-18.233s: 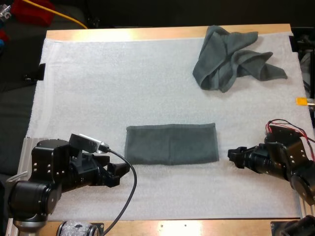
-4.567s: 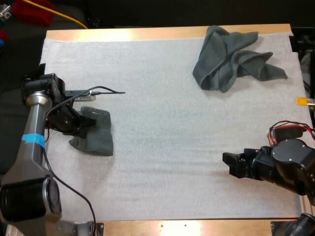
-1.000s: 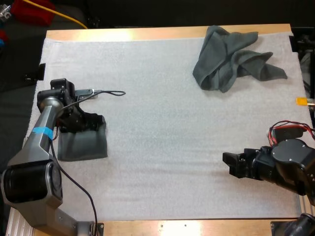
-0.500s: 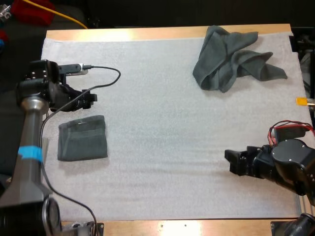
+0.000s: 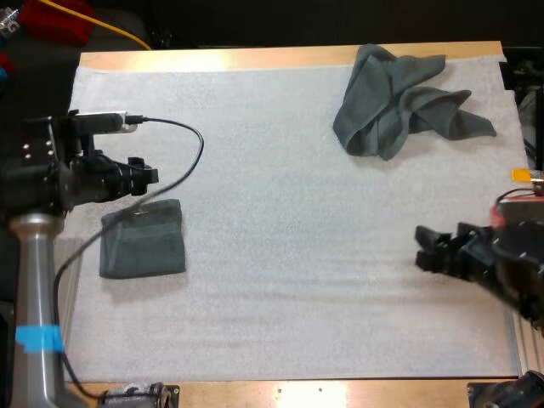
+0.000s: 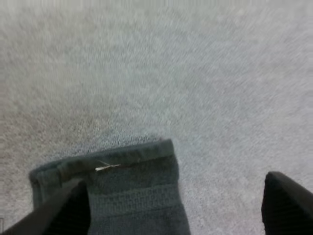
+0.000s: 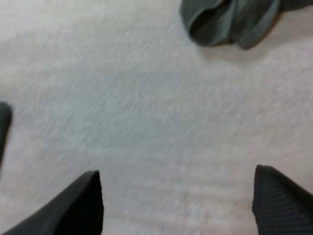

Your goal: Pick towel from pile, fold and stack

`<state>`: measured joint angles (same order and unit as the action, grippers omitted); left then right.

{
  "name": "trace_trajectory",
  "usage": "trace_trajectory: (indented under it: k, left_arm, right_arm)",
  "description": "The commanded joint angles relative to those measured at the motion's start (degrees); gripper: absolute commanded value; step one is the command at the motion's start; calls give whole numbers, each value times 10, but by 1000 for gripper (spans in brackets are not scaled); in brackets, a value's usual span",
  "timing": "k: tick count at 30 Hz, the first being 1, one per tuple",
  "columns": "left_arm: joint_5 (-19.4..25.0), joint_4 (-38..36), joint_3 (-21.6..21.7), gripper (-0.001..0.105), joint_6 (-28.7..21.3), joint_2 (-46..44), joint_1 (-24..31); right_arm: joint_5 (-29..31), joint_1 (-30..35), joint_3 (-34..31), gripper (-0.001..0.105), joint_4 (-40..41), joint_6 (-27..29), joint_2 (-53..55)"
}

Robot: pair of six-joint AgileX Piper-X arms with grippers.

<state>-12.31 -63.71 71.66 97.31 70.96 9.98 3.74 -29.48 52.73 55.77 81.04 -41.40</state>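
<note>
Since half a second ago, your left arm has drawn back toward the mat's left edge and your right arm has slid away to the right. The folded towel has stayed where it was set down.

Nearest you on the right side, the right claw [image 5: 423,248] hovers over bare white mat [image 5: 280,212]. Its two black fingers are spread wide with nothing between them.

On the left side, the folded towel [image 5: 143,240] lies flat as a small dark grey-green rectangle close to the mat's left edge, well apart from the right claw. Just beyond its far edge, the left claw [image 5: 151,174] hangs above the mat, pointing right, with its fingers parted and gripping nothing. From the left wrist camera, the towel's hemmed far edge lies below and between the two fingertips. A thin pale fleck rests on that hem, possibly a loose thread.

Farthest away, near the far right corner of the mat, the crumpled towel [image 5: 399,98] lies in a loose heap of folds, with neither claw near it. A strip of the wooden bench [image 5: 255,58] shows past the mat's far edge.
</note>
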Motion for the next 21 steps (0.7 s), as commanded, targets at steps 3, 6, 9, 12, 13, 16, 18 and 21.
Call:
trace_trajectory:
  k: [3, 6, 9, 12, 13, 16, 18, 21]
  left_arm:
    - [-4, -14, 4, 69, 4, -28, -6]
    - [-4, -24, 4, 69, 2, -49, -21]
    - [-4, -25, 2, 69, 1, -66, -49]
    - [-2, -26, 2, 69, -3, -81, -79]
    - [1, -27, 2, 69, -4, -88, -89]
    - [13, -37, 2, 69, -13, -111, -103]
    - [18, -44, 2, 69, -14, -125, -103]
    - [18, -47, -1, 69, -17, -157, -103]
  right_arm:
    - [-24, 61, 4, 63, -7, 34, 1]
    - [-50, 123, 4, 63, -7, 59, 1]
    - [-80, 186, 4, 63, -4, 79, 1]
    - [-86, 239, 4, 63, 8, 97, 1]
    - [-87, 257, 4, 63, 13, 106, 1]
    - [-88, 300, 4, 63, 31, 133, 7]
    - [-89, 317, 4, 63, 43, 149, 13]
    - [-90, 327, 4, 63, 55, 152, 28]
